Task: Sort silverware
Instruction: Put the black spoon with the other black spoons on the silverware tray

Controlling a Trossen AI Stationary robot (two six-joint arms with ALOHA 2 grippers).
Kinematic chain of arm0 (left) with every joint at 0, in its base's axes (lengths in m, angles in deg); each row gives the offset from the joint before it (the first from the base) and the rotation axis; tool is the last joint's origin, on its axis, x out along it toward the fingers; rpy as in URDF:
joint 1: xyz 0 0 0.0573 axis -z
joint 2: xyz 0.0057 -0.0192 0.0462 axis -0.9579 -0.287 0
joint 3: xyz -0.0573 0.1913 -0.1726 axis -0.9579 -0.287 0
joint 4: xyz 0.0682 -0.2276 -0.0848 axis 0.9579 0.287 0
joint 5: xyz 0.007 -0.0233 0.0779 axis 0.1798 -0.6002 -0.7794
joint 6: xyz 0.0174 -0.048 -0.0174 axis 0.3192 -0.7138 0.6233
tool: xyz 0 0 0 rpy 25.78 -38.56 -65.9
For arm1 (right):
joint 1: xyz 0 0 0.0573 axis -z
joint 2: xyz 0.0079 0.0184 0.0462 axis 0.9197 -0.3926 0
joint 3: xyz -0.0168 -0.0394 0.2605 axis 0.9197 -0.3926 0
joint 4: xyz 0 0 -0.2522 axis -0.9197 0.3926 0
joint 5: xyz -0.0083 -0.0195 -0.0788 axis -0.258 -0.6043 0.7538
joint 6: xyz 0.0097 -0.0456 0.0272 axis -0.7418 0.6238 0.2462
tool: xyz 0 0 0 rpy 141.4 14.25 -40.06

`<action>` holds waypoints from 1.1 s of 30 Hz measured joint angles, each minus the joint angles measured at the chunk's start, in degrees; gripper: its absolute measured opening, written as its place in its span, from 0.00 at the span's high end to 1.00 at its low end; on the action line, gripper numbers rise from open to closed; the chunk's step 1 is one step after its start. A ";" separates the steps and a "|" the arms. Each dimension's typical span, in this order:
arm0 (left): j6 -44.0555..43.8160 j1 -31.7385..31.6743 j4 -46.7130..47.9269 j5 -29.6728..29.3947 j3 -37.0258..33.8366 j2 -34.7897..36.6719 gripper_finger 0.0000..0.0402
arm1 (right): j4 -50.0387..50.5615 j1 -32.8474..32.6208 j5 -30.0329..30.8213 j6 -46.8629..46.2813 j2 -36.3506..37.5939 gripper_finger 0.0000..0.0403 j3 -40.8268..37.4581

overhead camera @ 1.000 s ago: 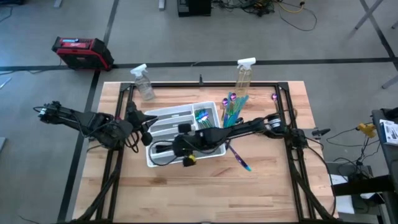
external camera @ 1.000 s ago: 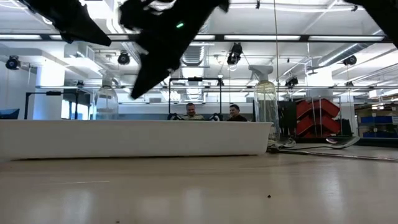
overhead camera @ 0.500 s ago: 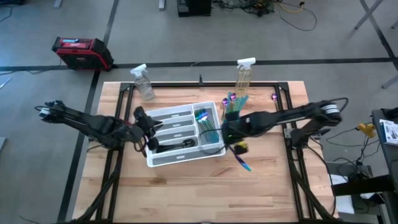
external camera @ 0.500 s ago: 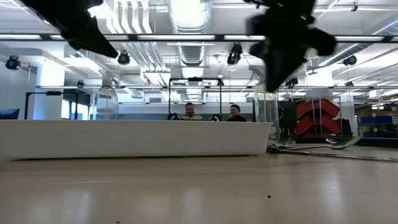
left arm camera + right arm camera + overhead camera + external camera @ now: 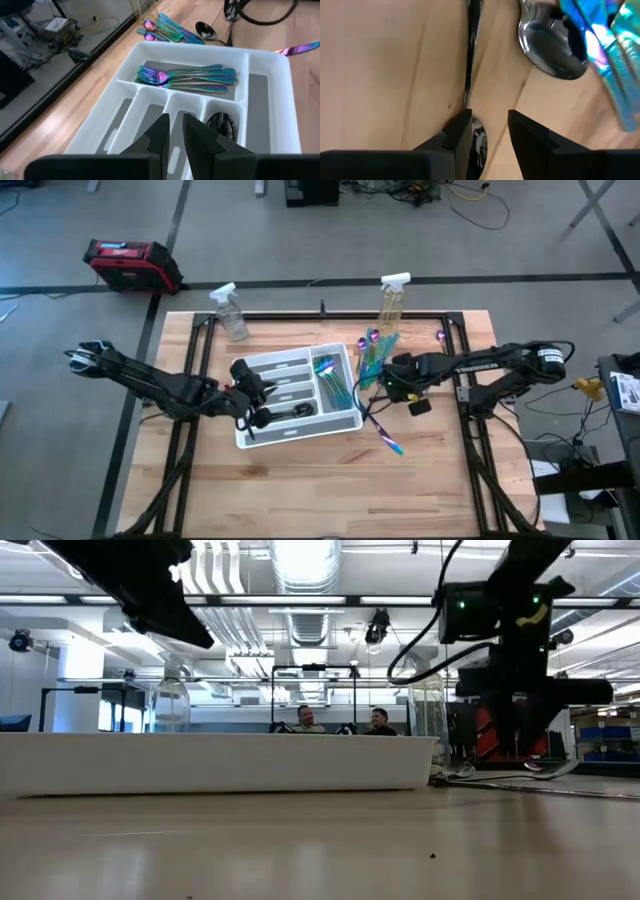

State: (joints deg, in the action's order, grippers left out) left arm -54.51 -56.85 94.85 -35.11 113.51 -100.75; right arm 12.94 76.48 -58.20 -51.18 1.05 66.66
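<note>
Two jaws of my right gripper (image 5: 487,131) stand parted, the left one over a dark utensil (image 5: 470,60), its handle running ahead of them; my left gripper (image 5: 174,135), nearly closed, hovers over the tray (image 5: 260,65).

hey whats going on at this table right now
A two-armed robot is sorting iridescent silverware into a white tray. The right hand is open, low over the loose utensils on the table beside the tray, its left finger over a dark utensil's bowl. The left hand hovers over the tray, fingers nearly together and empty. Several forks and a dark spoon already lie in compartments.
</note>
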 joint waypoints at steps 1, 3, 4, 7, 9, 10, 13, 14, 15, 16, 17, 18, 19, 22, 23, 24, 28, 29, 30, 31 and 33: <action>-0.07 -0.05 -0.02 -0.03 0.00 -0.29 0.90 | -0.96 0.78 -1.58 -0.42 0.00 0.71 -0.55; -0.11 -0.22 -0.75 -0.76 0.00 -0.75 0.90 | -2.94 2.17 -5.43 -1.40 0.00 0.71 -1.65; -0.25 -0.24 -0.78 -1.06 0.00 -0.90 0.90 | -4.04 2.78 -7.06 -1.96 -0.16 0.71 -2.13; -0.71 -0.24 -0.81 -1.06 0.00 -1.09 0.90 | -6.54 3.89 -8.37 -3.29 -0.80 0.73 -3.61; -0.86 -0.24 -0.85 -1.03 0.00 -1.08 0.90 | -7.32 4.50 -7.57 -3.32 -1.17 0.75 -4.24; -0.92 -0.24 -0.81 -1.01 0.00 -1.10 0.90 | -8.07 4.88 -7.23 -3.34 -1.38 0.76 -4.47; -0.92 -0.24 -0.86 -1.01 0.00 -1.13 0.90 | -9.94 5.47 -7.30 -3.51 -1.75 0.81 -5.36; -0.93 -0.24 -0.86 -1.01 0.00 -1.15 0.90 | -10.15 5.49 -7.70 -3.77 -1.94 0.83 -5.43; -0.95 -0.24 -0.86 -0.99 0.00 -1.17 0.90 | -10.18 5.62 -8.24 -3.76 -2.10 0.85 -5.48; -0.94 -0.24 -0.86 -0.98 0.00 -1.17 0.90 | -10.24 5.65 -8.86 -3.67 -2.25 0.87 -5.55; -0.95 -0.24 -0.87 -0.98 0.00 -1.18 0.90 | -10.32 5.71 -9.46 -3.69 -2.38 0.90 -5.63; -1.01 -0.24 -0.93 -0.98 0.00 -1.20 0.90 | -10.34 5.75 -9.78 -3.96 -2.55 0.93 -5.69; -1.10 -0.22 -0.96 -0.98 0.00 -1.24 0.90 | -10.32 5.76 -10.04 -4.33 -2.68 0.95 -5.71; -1.66 -0.22 -0.95 -0.96 0.00 -1.26 0.90 | -10.03 5.78 -10.52 -4.86 -2.92 0.99 -5.74; -1.75 -0.22 -0.95 -0.96 0.00 -1.26 0.90 | -9.59 5.76 -10.57 -5.46 -2.92 0.98 -5.65; -1.88 -0.22 -0.91 -0.93 0.00 -1.27 0.90 | -9.02 5.76 -10.74 -6.12 -2.90 0.98 -5.46; -1.95 -0.22 -0.86 -0.33 0.02 -1.26 0.90 | -5.03 5.29 -14.47 -7.51 -2.15 0.99 -4.82; -1.97 -0.22 -0.86 -0.33 0.00 -1.26 0.90 | -3.84 4.78 -16.69 -7.21 -1.76 0.99 -4.86; -1.97 -0.22 -0.80 -0.33 0.00 -1.26 0.90 | -3.66 4.13 -18.00 -6.90 -1.51 0.99 -4.84; -1.97 -0.22 -0.79 -0.33 0.00 -1.26 0.90 | -4.18 3.61 -18.82 -6.53 -1.37 1.00 -4.73; -1.95 -0.22 -0.78 -0.33 0.00 -1.26 0.90 | -4.55 2.62 -18.46 -6.42 -1.17 1.00 -4.64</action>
State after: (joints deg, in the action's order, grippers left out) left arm -56.46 -57.07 94.07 -35.44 113.51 -102.00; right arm 8.38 79.10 -76.65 -57.60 -0.12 62.02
